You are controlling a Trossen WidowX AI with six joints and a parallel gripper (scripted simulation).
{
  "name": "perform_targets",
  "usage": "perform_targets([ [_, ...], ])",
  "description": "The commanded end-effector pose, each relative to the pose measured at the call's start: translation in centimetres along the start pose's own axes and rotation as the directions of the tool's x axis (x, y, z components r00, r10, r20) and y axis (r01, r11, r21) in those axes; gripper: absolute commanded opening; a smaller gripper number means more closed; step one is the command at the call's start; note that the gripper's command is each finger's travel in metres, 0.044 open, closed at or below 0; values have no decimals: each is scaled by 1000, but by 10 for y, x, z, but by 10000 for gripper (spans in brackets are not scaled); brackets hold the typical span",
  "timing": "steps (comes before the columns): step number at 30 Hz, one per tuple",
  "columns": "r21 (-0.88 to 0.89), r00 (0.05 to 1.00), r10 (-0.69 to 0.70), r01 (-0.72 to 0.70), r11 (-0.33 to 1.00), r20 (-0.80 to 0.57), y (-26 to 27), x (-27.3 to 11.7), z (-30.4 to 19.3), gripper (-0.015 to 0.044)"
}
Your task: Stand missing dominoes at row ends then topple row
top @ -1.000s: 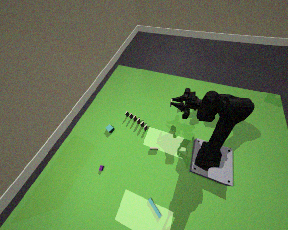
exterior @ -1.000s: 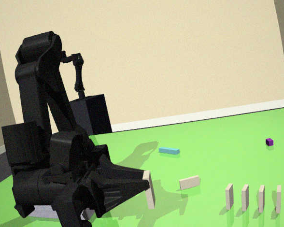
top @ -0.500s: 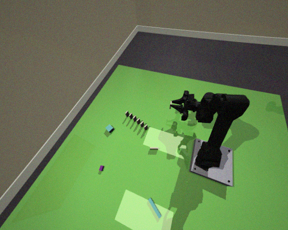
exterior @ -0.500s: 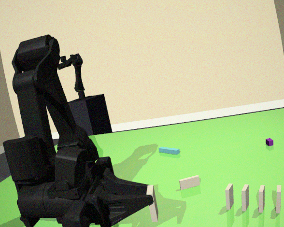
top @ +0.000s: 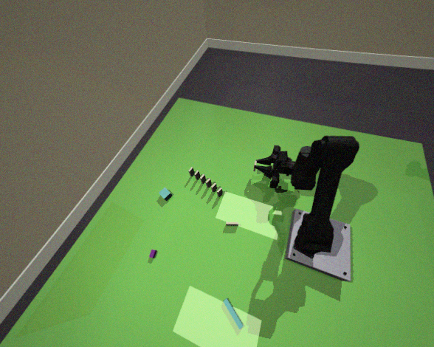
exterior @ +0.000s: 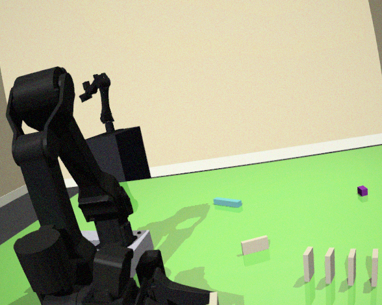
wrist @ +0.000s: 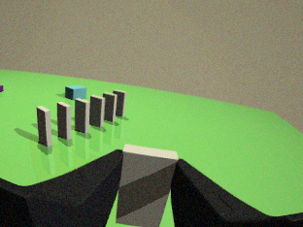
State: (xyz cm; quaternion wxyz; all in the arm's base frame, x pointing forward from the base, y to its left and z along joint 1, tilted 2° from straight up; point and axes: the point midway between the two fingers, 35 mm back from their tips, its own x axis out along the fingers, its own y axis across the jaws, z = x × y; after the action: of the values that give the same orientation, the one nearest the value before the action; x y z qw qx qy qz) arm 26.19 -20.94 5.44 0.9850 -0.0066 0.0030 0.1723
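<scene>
My gripper (top: 255, 166) (wrist: 148, 163) is shut on a pale domino (top: 255, 165) (wrist: 147, 186), held upright between the fingertips; the exterior view shows only the top of this domino (exterior: 213, 298) at the bottom edge. Several pale dominoes stand upright in an evenly spaced row; the near-end one (top: 220, 192) (exterior: 308, 264) (wrist: 44, 126) and the far-end one (top: 191, 171) (wrist: 119, 103) show. The held domino is apart from the row, to its right in the top view. Another domino (top: 232, 224) (exterior: 255, 244) lies on its long side between the row and the arm's base.
A teal block (top: 165, 193) (wrist: 76, 92) is beyond the row. A small purple block (top: 153, 254) (exterior: 362, 190) and a long blue bar (top: 232, 313) (exterior: 227, 202) lie farther off. The arm's base plate (top: 342, 258) is at the right in the top view.
</scene>
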Motion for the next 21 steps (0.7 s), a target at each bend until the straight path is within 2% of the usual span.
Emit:
perform_targets([
  [1, -16, 1000, 0, 0, 1000, -4, -1, 1, -14, 107],
  [6, -16, 1000, 1, -1, 1000, -9, 1, 2, -31, 107],
  [17, -16, 1000, 1, -1, 1000, -10, 1, 2, -32, 107],
  [21, -16, 1000, 1, -1, 1000, -10, 1, 2, -32, 212],
])
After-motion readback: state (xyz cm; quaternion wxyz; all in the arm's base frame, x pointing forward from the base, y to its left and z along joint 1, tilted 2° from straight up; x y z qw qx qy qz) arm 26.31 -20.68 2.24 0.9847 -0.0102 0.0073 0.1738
